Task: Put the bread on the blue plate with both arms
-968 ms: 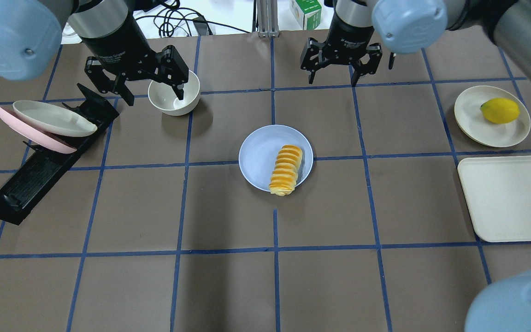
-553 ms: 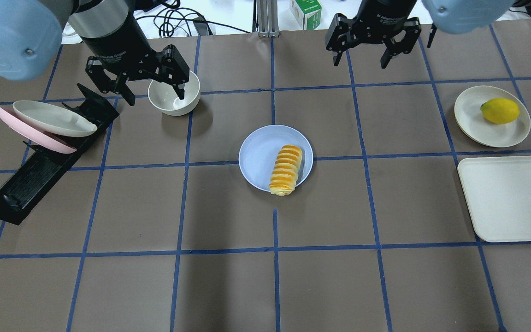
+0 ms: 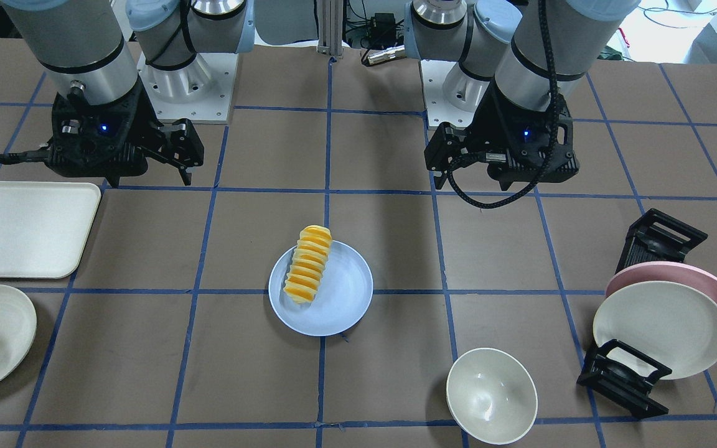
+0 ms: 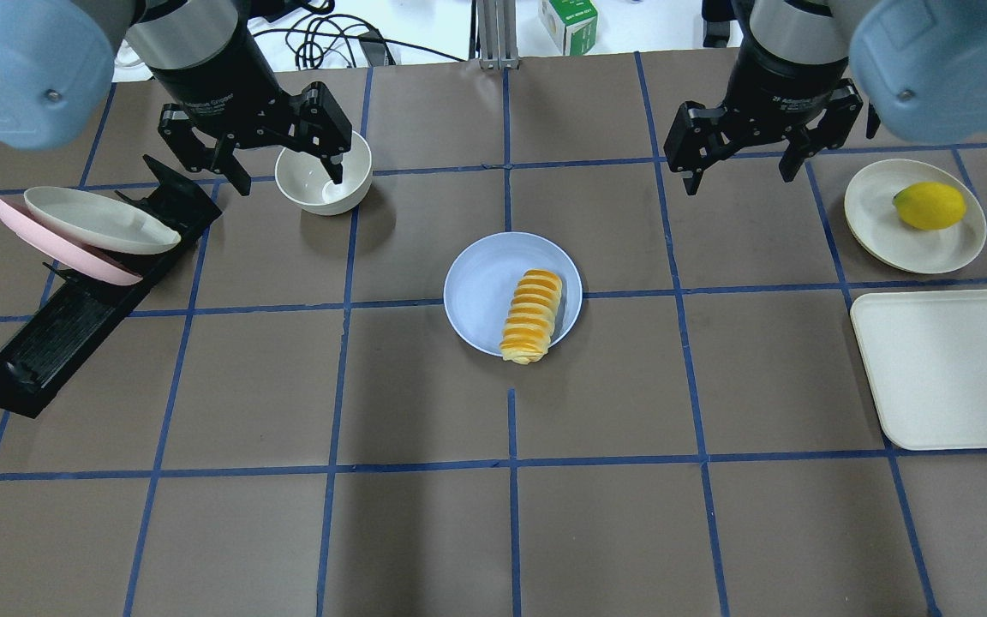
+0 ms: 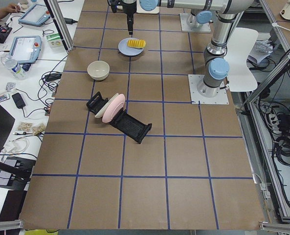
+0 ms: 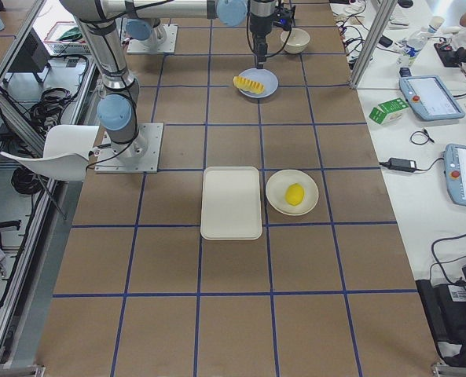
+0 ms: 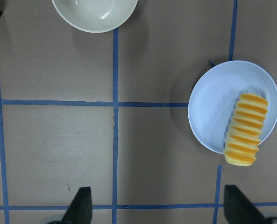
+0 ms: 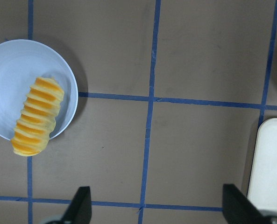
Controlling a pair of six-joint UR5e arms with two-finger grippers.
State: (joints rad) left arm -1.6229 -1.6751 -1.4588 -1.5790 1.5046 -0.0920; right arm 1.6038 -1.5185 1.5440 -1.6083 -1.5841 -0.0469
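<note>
The bread (image 4: 532, 316), a ridged yellow-orange loaf, lies on the right side of the blue plate (image 4: 485, 287) at the table's centre, one end overhanging the rim. It also shows in the front view (image 3: 308, 264), the left wrist view (image 7: 245, 129) and the right wrist view (image 8: 37, 115). My left gripper (image 4: 281, 171) is open and empty, raised at the far left short of the white bowl (image 4: 322, 184). My right gripper (image 4: 742, 167) is open and empty, raised at the far right, between the plate and the lemon's plate.
A black dish rack (image 4: 74, 304) holds a pink plate (image 4: 56, 253) and a cream plate (image 4: 99, 221) at the left. A cream plate (image 4: 888, 231) with a yellow lemon (image 4: 929, 206) and a cream tray (image 4: 956, 368) sit at the right.
My right gripper has swung to the right and a little nearer, still open. The left gripper, bread and plate have not moved.
</note>
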